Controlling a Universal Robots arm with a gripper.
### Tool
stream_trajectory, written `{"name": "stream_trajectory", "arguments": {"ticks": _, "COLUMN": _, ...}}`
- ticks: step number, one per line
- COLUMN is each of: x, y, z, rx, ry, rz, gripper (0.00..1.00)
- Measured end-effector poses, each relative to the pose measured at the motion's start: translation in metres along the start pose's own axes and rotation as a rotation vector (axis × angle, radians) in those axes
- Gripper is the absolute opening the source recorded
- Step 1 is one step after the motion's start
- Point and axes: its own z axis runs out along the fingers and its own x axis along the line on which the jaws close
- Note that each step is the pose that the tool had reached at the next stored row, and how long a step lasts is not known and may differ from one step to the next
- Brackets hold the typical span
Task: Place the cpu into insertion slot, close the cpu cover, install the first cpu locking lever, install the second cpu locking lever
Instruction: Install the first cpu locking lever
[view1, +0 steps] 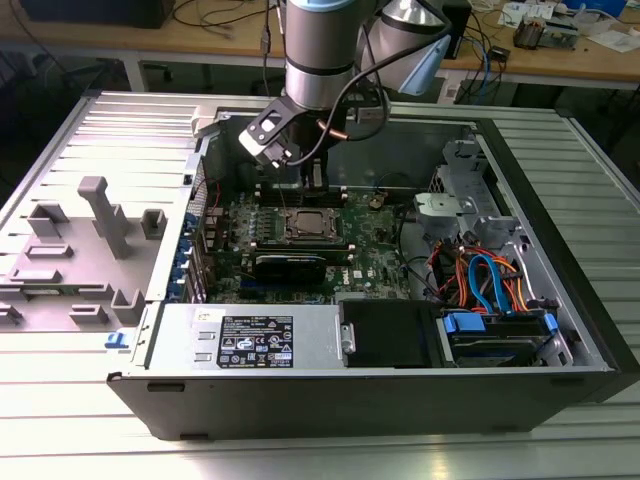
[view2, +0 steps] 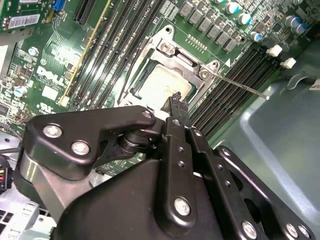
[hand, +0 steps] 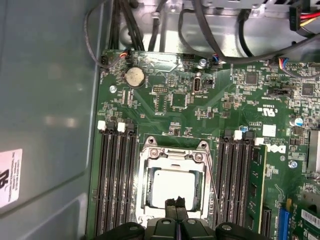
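cpu (hand: 172, 186): seated in the insertion slot (hand: 148, 192), its silver top showing through the cpu cover (hand: 172, 156), which seems closed flat.
gripper (hand: 175, 202): your fingers are pinched together, empty, tips above one cpu edge.
edges: memory slots (hand: 116, 185) flank the socket closely; a locking lever (view2: 240, 86) juts free.
surface: green board (hand: 145, 107) inside an open case (view1: 330, 410), on a ribbed table (view1: 300, 460).

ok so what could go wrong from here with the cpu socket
1. The gripper, shut, sits right at the edge of the cpu and the cpu cover. A push that goes off-line might scrape the chip or slip off the frame.
2. One locking lever looks unlatched and slants out over the memory slots. It might snag the gripper or knock a slot clip.
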Motion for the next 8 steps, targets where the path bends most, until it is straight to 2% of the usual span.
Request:
{"name": "stream_trajectory", "arguments": {"ticks": 3, "x": 0.0000, "y": 0.0000, "z": 0.0001, "rx": 0.0024, "ry": -0.0002, "rz": -0.065, "gripper": 0.11}}
{"name": "stream_trajectory", "arguments": {"ticks": 5, "x": 0.0000, "y": 0.0000, "z": 0.0002, "rx": 0.0047, "ry": -0.0003, "rz": -0.130, "gripper": 0.11}}
{"name": "stream_trajectory", "arguments": {"ticks": 8, "x": 0.0000, "y": 0.0000, "z": 0.0002, "rx": 0.0064, "ry": -0.0005, "rz": -0.177, "gripper": 0.11}}
